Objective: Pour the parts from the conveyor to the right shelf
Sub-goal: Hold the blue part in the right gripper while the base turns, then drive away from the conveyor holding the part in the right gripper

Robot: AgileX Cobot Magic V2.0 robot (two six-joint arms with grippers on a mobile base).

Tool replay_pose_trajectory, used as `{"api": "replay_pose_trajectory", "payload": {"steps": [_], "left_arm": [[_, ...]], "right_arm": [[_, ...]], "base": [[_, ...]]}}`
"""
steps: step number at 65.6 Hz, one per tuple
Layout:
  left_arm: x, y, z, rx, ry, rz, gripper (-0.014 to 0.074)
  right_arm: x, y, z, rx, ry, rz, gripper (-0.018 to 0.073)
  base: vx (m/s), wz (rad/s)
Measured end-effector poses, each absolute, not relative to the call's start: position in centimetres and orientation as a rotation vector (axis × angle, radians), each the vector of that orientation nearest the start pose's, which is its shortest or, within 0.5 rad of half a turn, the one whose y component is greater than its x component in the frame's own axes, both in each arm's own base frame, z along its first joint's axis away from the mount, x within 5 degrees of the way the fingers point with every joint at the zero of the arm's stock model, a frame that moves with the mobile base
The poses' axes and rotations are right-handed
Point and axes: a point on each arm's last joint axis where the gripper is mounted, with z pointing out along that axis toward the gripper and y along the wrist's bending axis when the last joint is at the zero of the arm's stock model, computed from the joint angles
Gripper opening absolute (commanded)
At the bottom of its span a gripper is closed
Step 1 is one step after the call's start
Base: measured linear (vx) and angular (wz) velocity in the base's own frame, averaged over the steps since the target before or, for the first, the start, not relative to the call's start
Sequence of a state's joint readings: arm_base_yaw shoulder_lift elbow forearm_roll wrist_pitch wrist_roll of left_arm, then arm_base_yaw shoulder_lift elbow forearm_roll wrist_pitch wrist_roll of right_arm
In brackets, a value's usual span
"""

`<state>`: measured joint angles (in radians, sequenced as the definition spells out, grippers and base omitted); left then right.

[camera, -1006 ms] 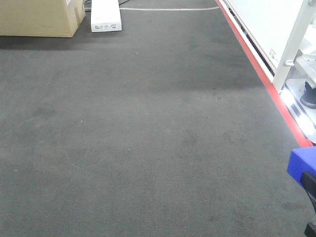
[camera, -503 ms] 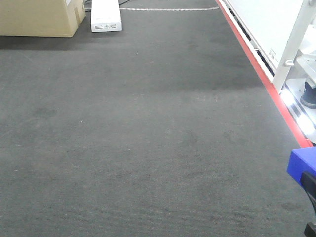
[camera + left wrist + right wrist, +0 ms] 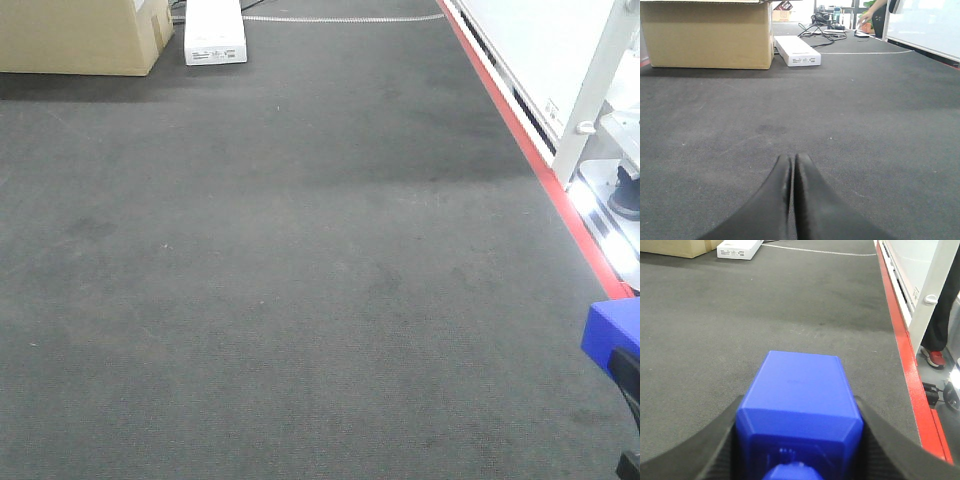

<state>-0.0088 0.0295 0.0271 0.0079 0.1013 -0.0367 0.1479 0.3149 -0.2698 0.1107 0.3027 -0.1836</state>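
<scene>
cardboard box (image 3: pixel 75 35), white box (image 3: pixel 214 32) on far conveyor (image 3: pixel 300 250); right gripper (image 3: pixel 799 412) clasping cube (image 3: pixel 802 382)

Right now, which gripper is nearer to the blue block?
Right. The right gripper is clamped on the blue block; the left gripper is shut, empty, low over the belt, away from it.

The dark-grey textured conveyor (image 3: pixel 300 260) runs wide, with a red border (image 3: pixel 521 130) along its right edge. At its far left end sit a cardboard box (image 3: pixel 80 35) and, just beside it, a long white box (image 3: pixel 214 32).
</scene>
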Motion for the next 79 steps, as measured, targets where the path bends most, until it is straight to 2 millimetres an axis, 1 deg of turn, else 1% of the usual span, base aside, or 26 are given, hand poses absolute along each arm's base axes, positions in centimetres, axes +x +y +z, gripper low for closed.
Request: {"api": "replay_pose_trajectory", "payload": {"steps": [28,46,57,79], "left_arm": [[5.96,-0.04,19.31,-0.017,1.641,-0.028,-0.0006],[5.96,-0.04,19.31,-0.017,1.641,-0.028,-0.0006],[5.96,-0.04,19.31,-0.017,1.641,-0.028,-0.0006],[5.96,-0.04,19.31,-0.017,1.641,-0.028,-0.0006]], "right_arm": [[7.96,1.49,25.63,-0.229,1.816,0.079,-0.0001],[7.96,1.49,25.63,-0.229,1.816,0.079,-0.0001],[7.96,1.49,25.63,-0.229,1.816,0.079,-0.0001],[7.96,1.49,25.63,-0.229,1.816,0.079,-0.0001]], "base": [[-0.05,-0.02],[-0.16,-0.16],[-0.19,-0.40],[-0.24,-0.59]]}}
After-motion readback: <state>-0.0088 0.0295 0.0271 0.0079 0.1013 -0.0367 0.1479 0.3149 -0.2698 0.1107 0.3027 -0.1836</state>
